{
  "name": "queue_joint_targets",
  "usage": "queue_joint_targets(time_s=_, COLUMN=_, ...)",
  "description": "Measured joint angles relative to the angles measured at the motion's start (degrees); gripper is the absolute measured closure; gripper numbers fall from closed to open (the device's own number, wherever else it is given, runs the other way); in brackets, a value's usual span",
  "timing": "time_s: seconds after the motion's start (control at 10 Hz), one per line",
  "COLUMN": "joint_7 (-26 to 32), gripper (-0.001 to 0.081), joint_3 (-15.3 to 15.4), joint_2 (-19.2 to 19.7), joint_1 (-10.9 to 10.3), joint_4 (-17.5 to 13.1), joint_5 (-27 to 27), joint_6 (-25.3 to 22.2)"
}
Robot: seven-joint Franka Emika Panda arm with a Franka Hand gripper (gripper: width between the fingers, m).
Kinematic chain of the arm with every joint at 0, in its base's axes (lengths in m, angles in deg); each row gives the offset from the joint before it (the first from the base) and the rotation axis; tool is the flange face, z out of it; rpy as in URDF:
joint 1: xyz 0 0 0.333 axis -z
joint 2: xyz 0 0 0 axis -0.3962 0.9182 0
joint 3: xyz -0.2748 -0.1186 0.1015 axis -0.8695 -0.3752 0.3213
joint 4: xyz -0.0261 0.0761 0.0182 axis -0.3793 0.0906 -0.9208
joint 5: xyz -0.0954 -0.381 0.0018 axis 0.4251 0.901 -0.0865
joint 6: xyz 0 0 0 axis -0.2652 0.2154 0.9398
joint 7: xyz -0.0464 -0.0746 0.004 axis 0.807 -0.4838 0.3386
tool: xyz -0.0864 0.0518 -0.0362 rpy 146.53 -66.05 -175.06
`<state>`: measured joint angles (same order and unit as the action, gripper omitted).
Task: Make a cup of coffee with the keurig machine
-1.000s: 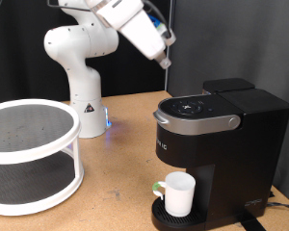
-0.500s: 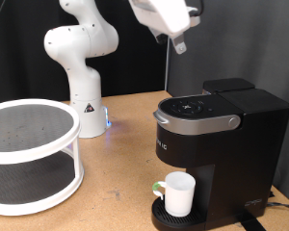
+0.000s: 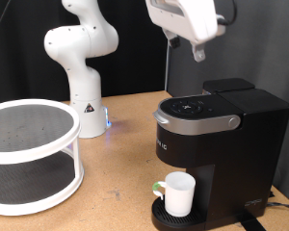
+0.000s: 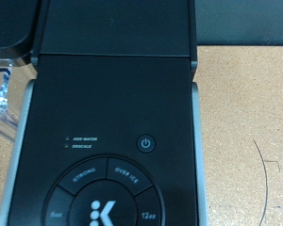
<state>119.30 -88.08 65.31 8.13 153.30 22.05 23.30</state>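
Gripper (image 3: 198, 50) hangs high above the keurig machine (image 3: 217, 144), touching nothing; whether its fingers are parted cannot be made out. Boxy black machine stands at right, lid closed. White cup (image 3: 178, 194) sits on its drip tray.

Arm swings across above the coffee maker

Over the last second the gripper (image 3: 198, 52) has travelled from the exterior view's upper middle toward its right and slightly higher, so it now hangs well above the keurig machine (image 3: 214, 144), whose lid and buttons fill the wrist view.
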Motion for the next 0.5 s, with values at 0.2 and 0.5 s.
queue_joint_targets(time_s=0.2, joint_7=0.46, gripper=0.0003, joint_3=0.63, joint_2=1.84, joint_1=-0.10, joint_4=-0.18, joint_5=0.38, joint_6=0.07)
queue_joint_targets(time_s=0.5, joint_7=2.57, gripper=0.0003, joint_3=1.53, joint_2=2.80, joint_1=-0.30, joint_4=2.25, joint_5=2.45, joint_6=3.09)
